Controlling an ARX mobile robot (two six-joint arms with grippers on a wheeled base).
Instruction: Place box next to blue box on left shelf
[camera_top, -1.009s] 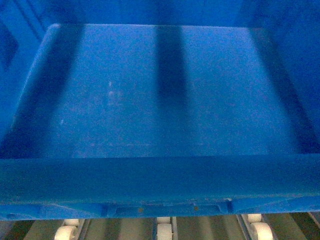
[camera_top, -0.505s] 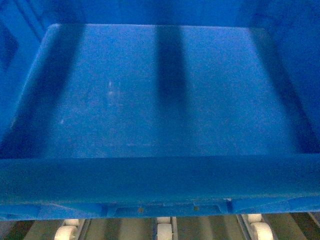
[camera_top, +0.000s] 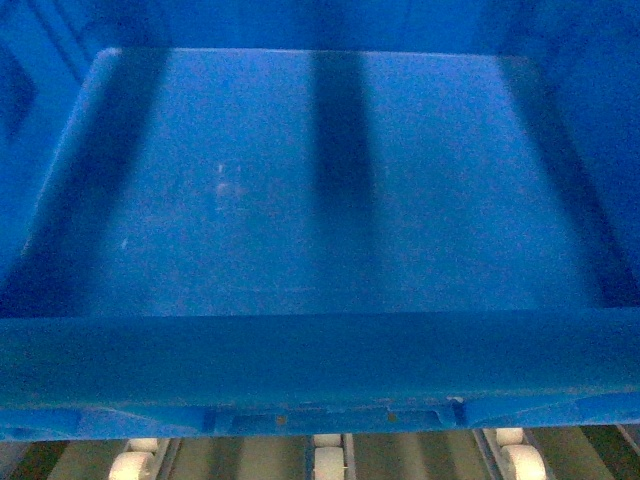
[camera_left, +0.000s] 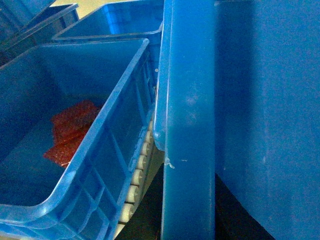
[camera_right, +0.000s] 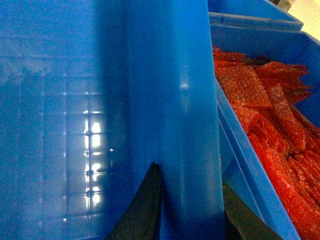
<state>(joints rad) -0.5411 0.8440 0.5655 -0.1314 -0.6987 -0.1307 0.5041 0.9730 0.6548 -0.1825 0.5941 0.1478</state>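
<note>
Roller shelf first: left shelf (camera_top: 327, 462) shows along the bottom of the head view, grey rails with white wheels, right under the near rim of the box (camera_top: 320, 200), which fills nearly the whole frame; floor bare, near edge apparently over or on the rollers, contact not clear. Box reads as stiff moulded plastic, big, empty so probably not heavy, smooth and a bit slippery; thick rolled side rims look like the sensible grip, one per hand, kept level. Right hand (camera_right: 192, 187) in the right wrist view: dark fingers (camera_right: 145, 210) straddle the box's side rim, one inside the wall, one outside, clamped on the rim as far as visible. Left hand is visible at the bottom of the left wrist view, dark fingers one on each side of the box's rim running upright close to the lens. Wrist views add what head misses: left side has a neighbouring blue box (camera_left: 75, 150) just beside, narrow gap with rollers showing between, small red mesh bundle (camera_left: 70, 132) inside, more blue crates (camera_left: 115, 22) behind. Right side has another crate (camera_right: 260, 75) close alongside, packed with red mesh bags (camera_right: 270, 115). Tight fit both sides is my read.
</note>
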